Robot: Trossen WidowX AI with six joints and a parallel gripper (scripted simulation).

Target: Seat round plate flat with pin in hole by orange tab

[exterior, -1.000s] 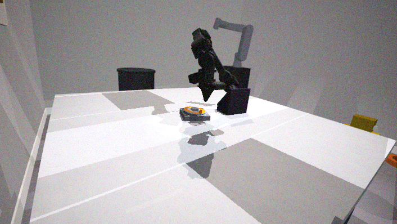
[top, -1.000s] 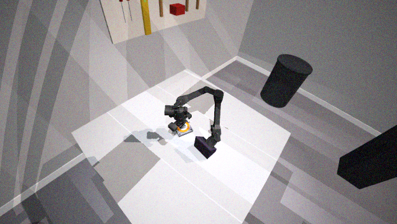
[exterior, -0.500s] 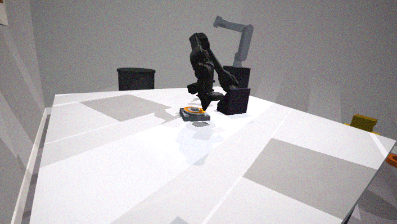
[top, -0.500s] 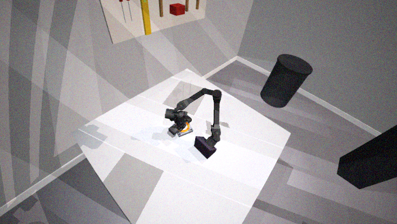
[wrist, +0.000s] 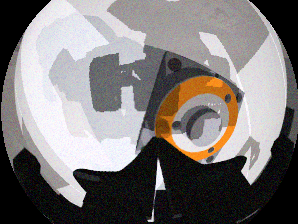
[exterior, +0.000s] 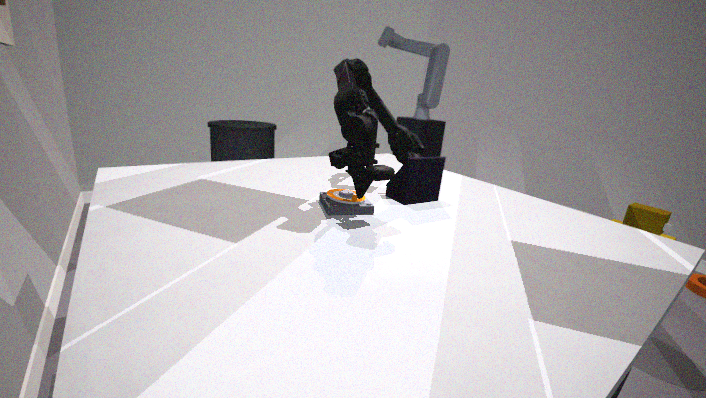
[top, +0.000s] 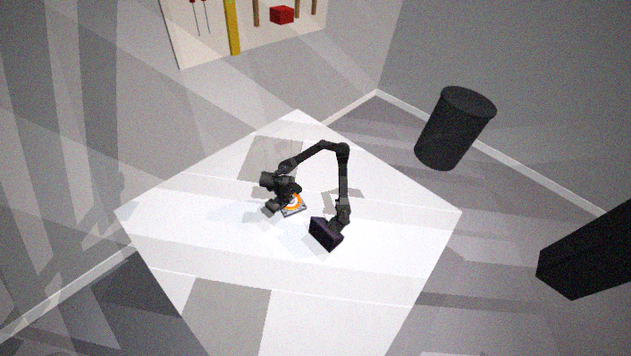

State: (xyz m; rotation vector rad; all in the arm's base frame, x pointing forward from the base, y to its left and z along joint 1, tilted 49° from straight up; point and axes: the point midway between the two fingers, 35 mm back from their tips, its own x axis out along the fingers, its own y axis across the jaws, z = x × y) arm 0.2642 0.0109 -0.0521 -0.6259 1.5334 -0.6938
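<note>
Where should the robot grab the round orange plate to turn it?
Probably the plate by its outer rim, from straight above: it lies low on the base around the post, so only the edge offers grip. The gripper is shut now.

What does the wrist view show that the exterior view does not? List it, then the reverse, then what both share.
Only the wrist view: the plate's face from above, with small holes around its orange ring and the grey post in the centre.

Only the exterior view: the whole arm bent over the base, the dark bin behind the table, and the pincer tip low at the plate's rim; contact cannot be told.

Both: the orange plate on its grey base, with the shut, empty pincer close by.
</note>
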